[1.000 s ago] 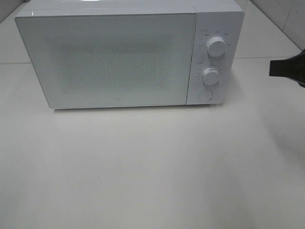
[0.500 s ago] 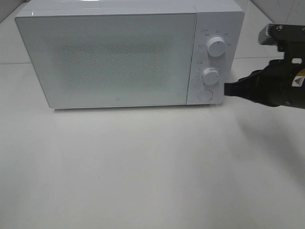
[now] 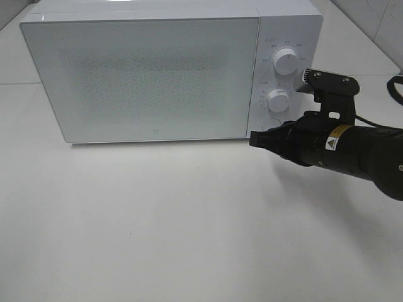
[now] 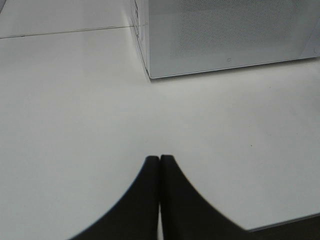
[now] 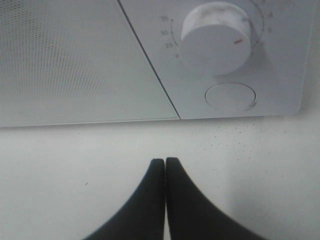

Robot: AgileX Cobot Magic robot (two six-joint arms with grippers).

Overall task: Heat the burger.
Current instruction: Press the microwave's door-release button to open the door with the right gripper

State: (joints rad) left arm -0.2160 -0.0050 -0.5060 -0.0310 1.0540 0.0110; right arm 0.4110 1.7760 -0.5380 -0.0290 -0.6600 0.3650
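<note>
The burger shows in no view; the white microwave (image 3: 157,75) has its door closed and its speckled window lets nothing through. My right gripper (image 3: 254,138) is shut and empty, with its tip just in front of the microwave's lower right corner. In the right wrist view the shut fingertips (image 5: 165,162) point at the panel below the round button (image 5: 230,96) and the lower dial (image 5: 215,37). My left gripper (image 4: 159,159) is shut and empty over bare table, a good way short of the microwave's front left corner (image 4: 150,75).
The control panel carries an upper dial (image 3: 286,63) and a lower dial (image 3: 278,100). The white table (image 3: 189,220) stretches in front of the microwave. A tiled wall (image 3: 378,19) rises at the back right.
My right arm has come in from the right edge and moved left, bringing its shut gripper up to the microwave's lower right corner. The microwave has not moved.
</note>
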